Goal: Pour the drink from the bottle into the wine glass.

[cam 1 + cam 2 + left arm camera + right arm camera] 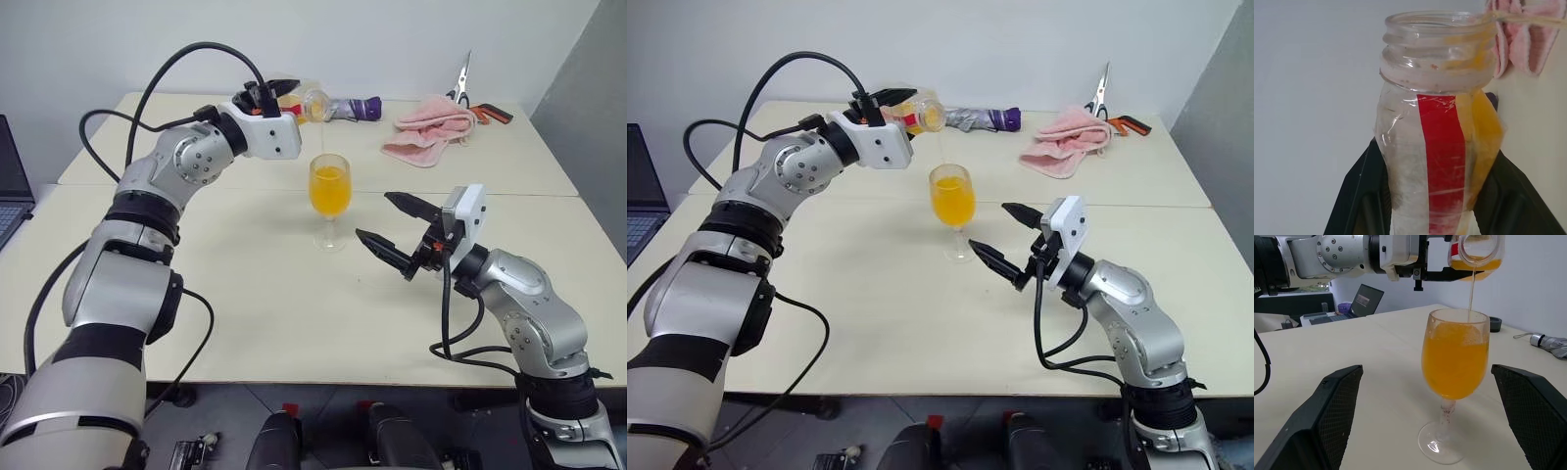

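**A:** Start with the big things. The table (245, 323) spans the middle of the head view, and your left gripper (277, 94) sits in the upper centre of the frame, its fingers clamped on the bottle (312, 104). The bottle lies tipped nearly level, mouth toward the right of the picture, above the wine glass (330, 201).

**B:** And the other arm?

**A:** Your right gripper (392, 227) is at centre right, just beside the glass, fingers spread wide apart and touching nothing. In its wrist view the two fingers flank the glass with clear gaps either side.

**B:** So which step are you in?

**A:** The pour itself, I'd judge, and late in it. A thin stream of the drink (1454, 364) falls from the bottle mouth into the bowl, which is filled most of the way up. Only a little orange is left in the bottle, pooled along its lower side.

**B:** What does the next move ask of you?

**A:** Watch the level near the rim. Roll the bottle back upright before it overflows, keeping the mouth over the bowl until the stream breaks. Keep the right fingers off the stem.
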